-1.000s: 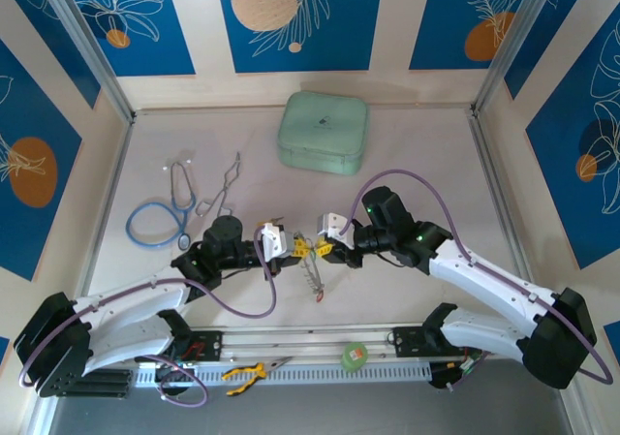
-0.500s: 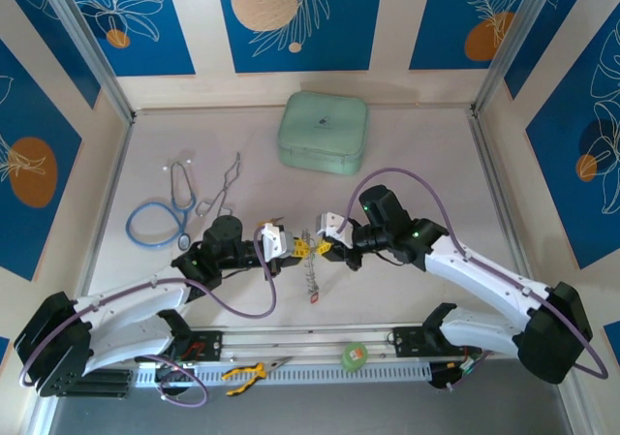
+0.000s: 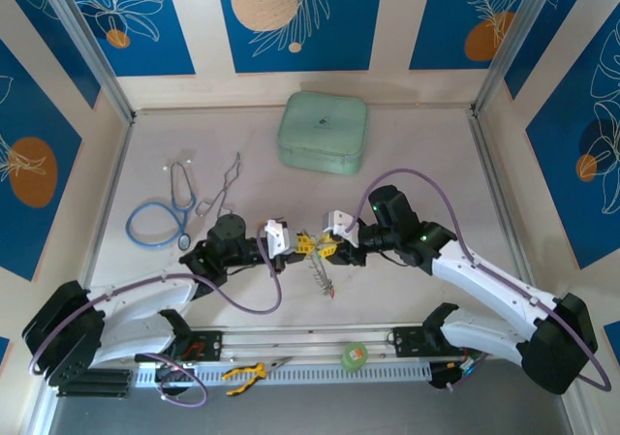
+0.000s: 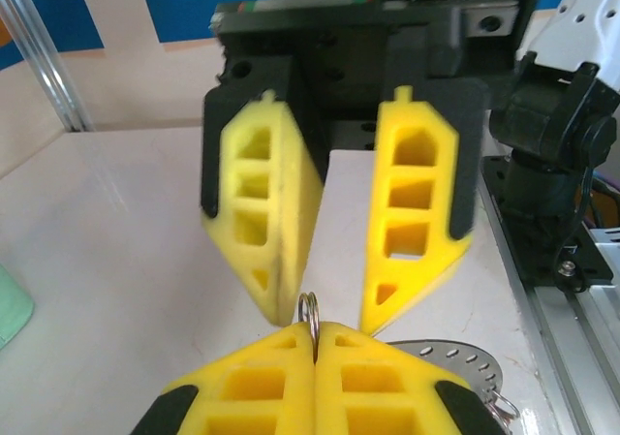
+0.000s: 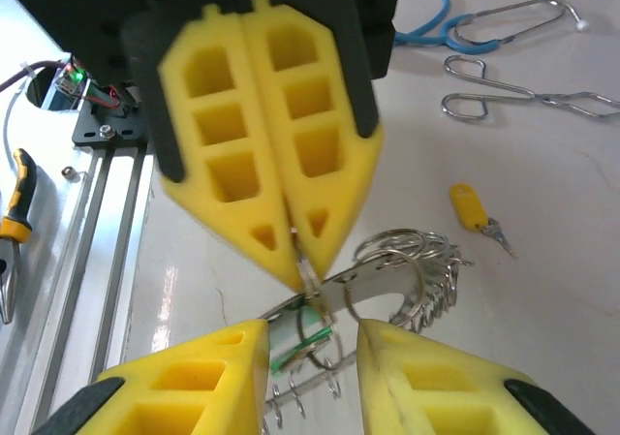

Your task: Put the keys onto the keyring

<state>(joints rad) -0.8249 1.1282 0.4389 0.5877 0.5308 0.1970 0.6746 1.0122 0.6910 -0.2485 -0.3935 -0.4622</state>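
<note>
The keyring (image 5: 417,270) is a silvery band carrying many small linked loops; it hangs between the two grippers (image 3: 318,268) just above the table. My left gripper (image 4: 315,328) (image 3: 294,244) is shut on one small loop (image 4: 309,311) of the keyring. Facing it, my right gripper (image 5: 310,357) (image 3: 325,248) stands open, its fingers (image 4: 417,212) on either side of that loop. A green-headed key (image 5: 302,343) hangs on the keyring between the right fingers, untouched. Another key with a yellow head (image 5: 468,207) lies loose on the table.
A mint-green case (image 3: 323,133) sits at the back. The blue stethoscope (image 3: 160,217) and metal forceps (image 3: 225,185) lie to the left. A green tape roll (image 3: 355,356) and yellow-handled pliers (image 3: 244,372) rest on the front rail.
My right gripper has gone from slightly open to wider open. Both grippers have shifted slightly right, and the hanging keyring has swung with them. The left gripper stays shut on its loop.
</note>
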